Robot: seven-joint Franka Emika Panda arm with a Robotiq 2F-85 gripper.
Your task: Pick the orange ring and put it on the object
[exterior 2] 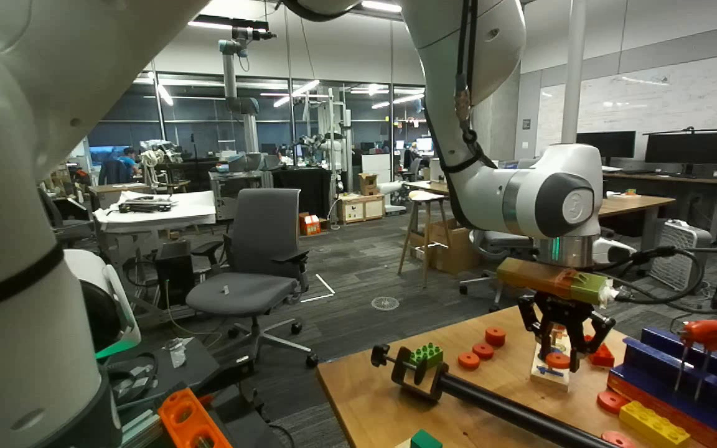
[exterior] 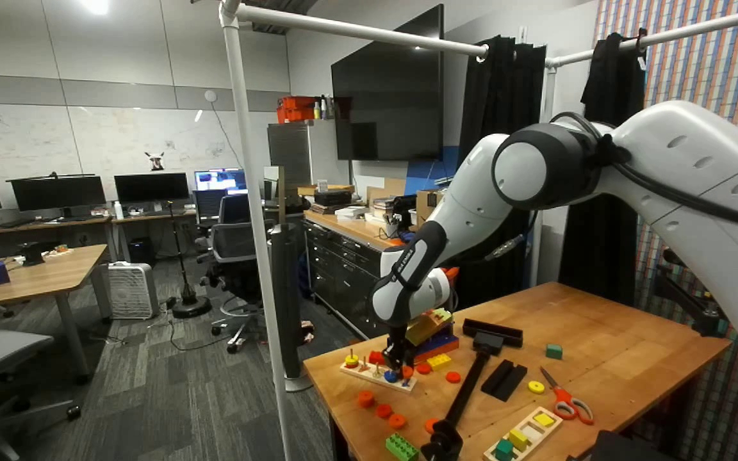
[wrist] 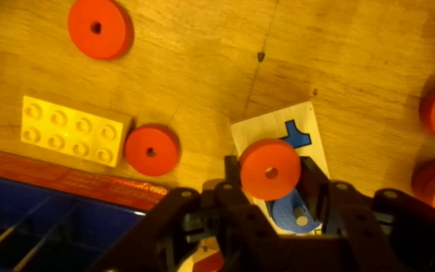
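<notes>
One orange ring (wrist: 254,170) is pinched in your gripper (wrist: 271,169), its jaws parted only by the ring's width. You have it over one end of the wooden peg board (wrist: 255,129), next to the blue ring (wrist: 285,214); it seems raised, though the gap beneath is hard to judge.

The held ring (wrist: 257,160) is plain orange-red; the end effector (exterior 2: 559,357) is black. The peg board (wrist: 259,126) is pale wood, printed with a blue mark edged in black, and the disc (wrist: 285,214) seated on it is blue. There is a bright yellow brick (wrist: 66,130) and a green brick (exterior 2: 427,353). The table (wrist: 202,68) is honey-brown with darker grain. The arm (exterior: 523,174) is white with charcoal joints, the curtain (exterior: 497,128) black, the wall covering (exterior: 708,57) patterned in columns of orange, blue and off-white.
</notes>
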